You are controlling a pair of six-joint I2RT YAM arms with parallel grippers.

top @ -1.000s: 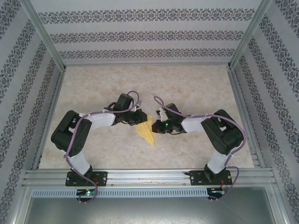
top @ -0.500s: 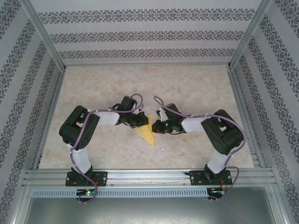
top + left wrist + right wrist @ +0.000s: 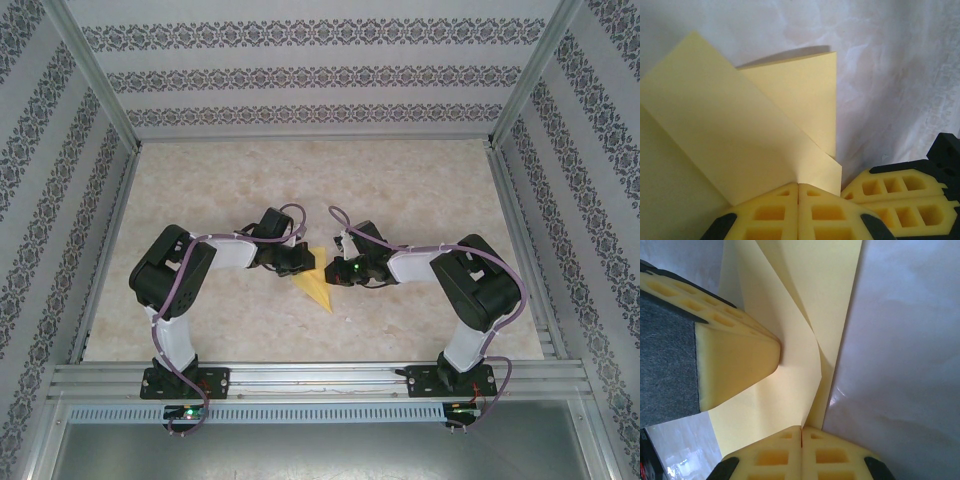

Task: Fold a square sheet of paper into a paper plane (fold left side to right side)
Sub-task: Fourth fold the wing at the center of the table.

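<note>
You will find the table (image 3: 420, 190) to be a pale, marbled surface. A yellow sheet of paper (image 3: 315, 285), folded to a pointed outline, lies midway between the left and right edges, nearer the near edge, with its tip pointing toward that edge.

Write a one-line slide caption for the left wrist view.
Left hand pressing down on a folded flap of the yellow paper sheet on the marbled table.
</note>
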